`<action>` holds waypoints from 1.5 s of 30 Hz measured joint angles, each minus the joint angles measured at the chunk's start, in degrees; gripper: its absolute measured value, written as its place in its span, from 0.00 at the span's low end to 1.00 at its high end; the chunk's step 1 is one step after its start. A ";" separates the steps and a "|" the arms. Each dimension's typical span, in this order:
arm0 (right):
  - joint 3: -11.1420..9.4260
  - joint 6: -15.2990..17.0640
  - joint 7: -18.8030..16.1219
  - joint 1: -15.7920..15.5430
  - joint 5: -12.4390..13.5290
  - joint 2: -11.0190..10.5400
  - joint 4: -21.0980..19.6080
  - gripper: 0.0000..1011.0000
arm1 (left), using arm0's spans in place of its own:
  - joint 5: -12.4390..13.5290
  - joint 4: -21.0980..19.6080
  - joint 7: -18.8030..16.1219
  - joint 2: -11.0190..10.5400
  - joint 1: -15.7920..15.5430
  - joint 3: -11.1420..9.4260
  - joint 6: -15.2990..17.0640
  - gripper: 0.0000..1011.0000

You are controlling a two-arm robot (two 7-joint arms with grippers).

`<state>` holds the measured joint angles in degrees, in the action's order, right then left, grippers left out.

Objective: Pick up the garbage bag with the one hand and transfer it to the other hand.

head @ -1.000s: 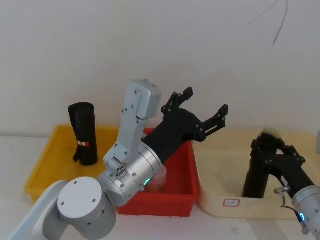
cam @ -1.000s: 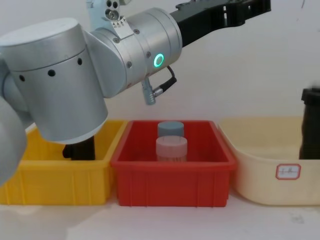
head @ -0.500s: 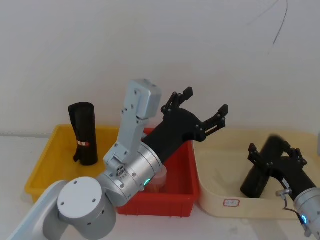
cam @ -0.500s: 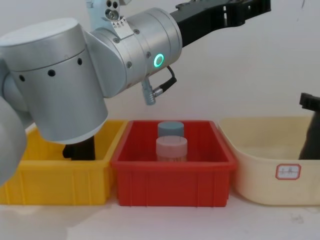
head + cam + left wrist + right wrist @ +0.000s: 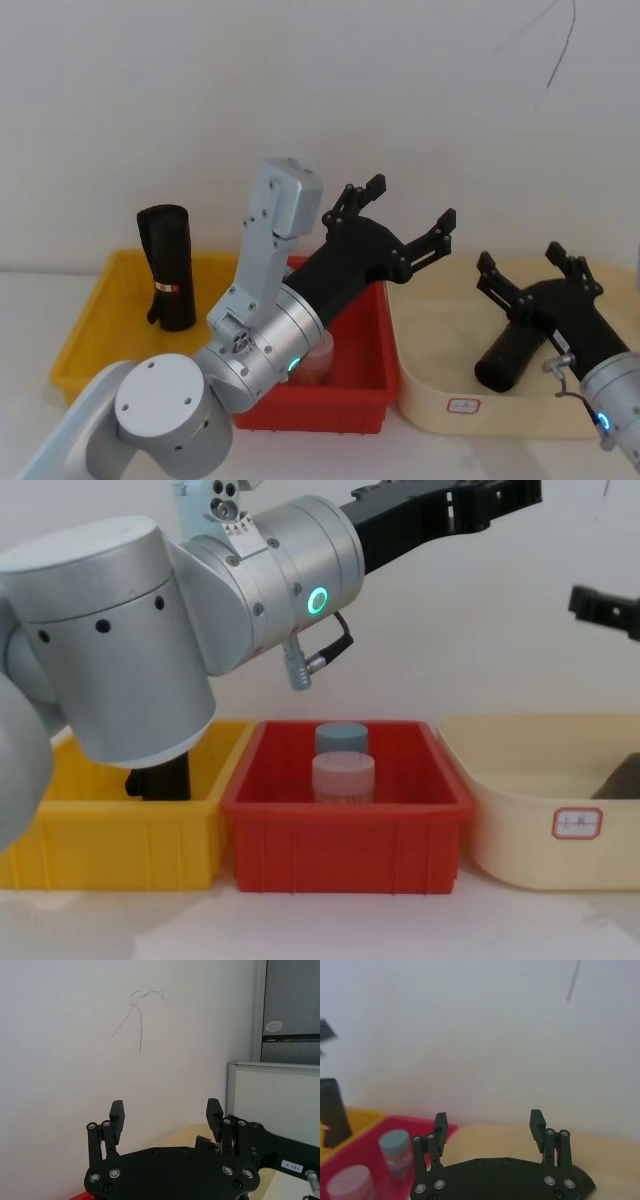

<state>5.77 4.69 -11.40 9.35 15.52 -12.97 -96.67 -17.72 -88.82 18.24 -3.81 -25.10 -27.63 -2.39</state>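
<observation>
Two sets of fingers spread, both empty: left gripper point(image 5: 410, 200) raised left of the cream bin point(image 5: 510, 412), right gripper point(image 5: 522, 262) above it. Garbage bag point(image 5: 508, 356) lies tipped inside, long axis slanting from the front wall up toward my right gripper.

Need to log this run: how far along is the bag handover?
It looks done: the bag roll lies tipped over in the beige bin, unheld. In hand: the right gripper hangs open above it, and the left gripper is open too, raised over the red bin. Left to do: only draw the arms back.
</observation>
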 joint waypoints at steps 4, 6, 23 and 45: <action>0.60 -0.10 -0.80 -0.24 0.61 -0.15 -1.86 0.99 | 0.00 0.00 0.00 0.00 0.00 0.00 0.00 0.99; 0.96 -0.04 -1.27 -0.44 1.03 -0.23 -2.73 0.99 | 0.03 -0.02 -0.08 -0.04 0.05 0.03 0.00 0.99; 4.70 2.66 -4.08 -2.02 3.52 -0.62 -5.91 0.99 | 3.73 -4.18 -4.96 -1.87 3.26 2.52 0.59 0.99; 9.06 4.52 -6.37 0.20 4.78 -1.07 -3.49 0.99 | 8.75 -12.90 -13.80 -6.69 11.33 11.95 2.23 0.99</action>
<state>14.83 9.21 -17.78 9.54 20.31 -14.04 -100.15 -8.96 -101.72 4.44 -10.50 -13.77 -15.68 -0.16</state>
